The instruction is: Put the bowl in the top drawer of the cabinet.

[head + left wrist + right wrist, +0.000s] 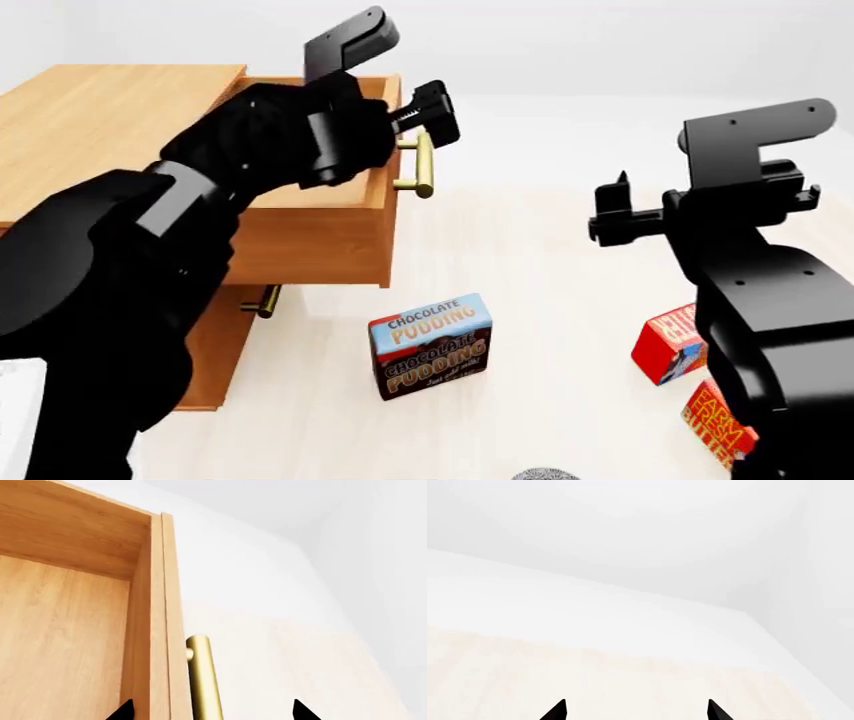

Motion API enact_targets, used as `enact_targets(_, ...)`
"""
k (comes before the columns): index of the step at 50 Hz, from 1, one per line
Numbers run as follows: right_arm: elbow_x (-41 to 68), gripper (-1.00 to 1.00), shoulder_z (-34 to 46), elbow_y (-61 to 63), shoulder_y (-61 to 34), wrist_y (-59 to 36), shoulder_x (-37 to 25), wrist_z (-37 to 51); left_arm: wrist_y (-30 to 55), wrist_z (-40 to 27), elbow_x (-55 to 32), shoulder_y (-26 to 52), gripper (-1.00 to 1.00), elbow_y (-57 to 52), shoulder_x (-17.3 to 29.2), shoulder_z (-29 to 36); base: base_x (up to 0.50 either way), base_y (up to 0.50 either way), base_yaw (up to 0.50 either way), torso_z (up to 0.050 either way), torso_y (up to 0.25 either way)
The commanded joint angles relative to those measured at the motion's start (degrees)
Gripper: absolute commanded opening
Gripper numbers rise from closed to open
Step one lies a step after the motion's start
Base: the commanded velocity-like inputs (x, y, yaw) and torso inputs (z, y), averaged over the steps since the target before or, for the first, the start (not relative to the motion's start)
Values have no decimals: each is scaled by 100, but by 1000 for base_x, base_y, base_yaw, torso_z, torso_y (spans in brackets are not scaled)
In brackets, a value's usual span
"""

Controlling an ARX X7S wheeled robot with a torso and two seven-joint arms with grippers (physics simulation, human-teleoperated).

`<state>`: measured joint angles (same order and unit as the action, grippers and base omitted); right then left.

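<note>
head view: left jaws (424, 118) spread around the top drawer (320, 215) handle (416, 165), right jaws (611, 215) spread empty

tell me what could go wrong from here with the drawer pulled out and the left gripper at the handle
1. The left gripper is at the brass handle with its fingertips spread either side in the wrist view; it could slip off if it pulls further.
2. The top drawer already overhangs well past the cabinet; more pull might overextend it.
3. The bowl barely shows at the head view's bottom edge, so reaching for it may be poorly seen.
</note>
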<state>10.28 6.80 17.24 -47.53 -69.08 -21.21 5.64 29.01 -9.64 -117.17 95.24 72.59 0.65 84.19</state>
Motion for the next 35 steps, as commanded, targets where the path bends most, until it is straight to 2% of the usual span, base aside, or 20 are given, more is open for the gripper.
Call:
enact_targets(1,46,100,-61,171,12,-173,-82,-4,938,594,-2079,-1023,100,-533,-64,1085,19,-3,-8,0,0)
enact_targets(14,39,100,-21,237,65,-167,-121,24,677,597,-2008,-1038,100,-1313,-64,932,8,-4,-10,0,0)
enact_targets(27,116,100,-235,490,147,-317,-211,11,176,164,-1712,-1046,100,-2342,-62,797,3,-4,-10,0,0)
enact_targets(35,70,100,-254,263,216,-80,-157,71,-342,-406,-1688,-1004,100,-3955,334,511,0,0,0,0,0)
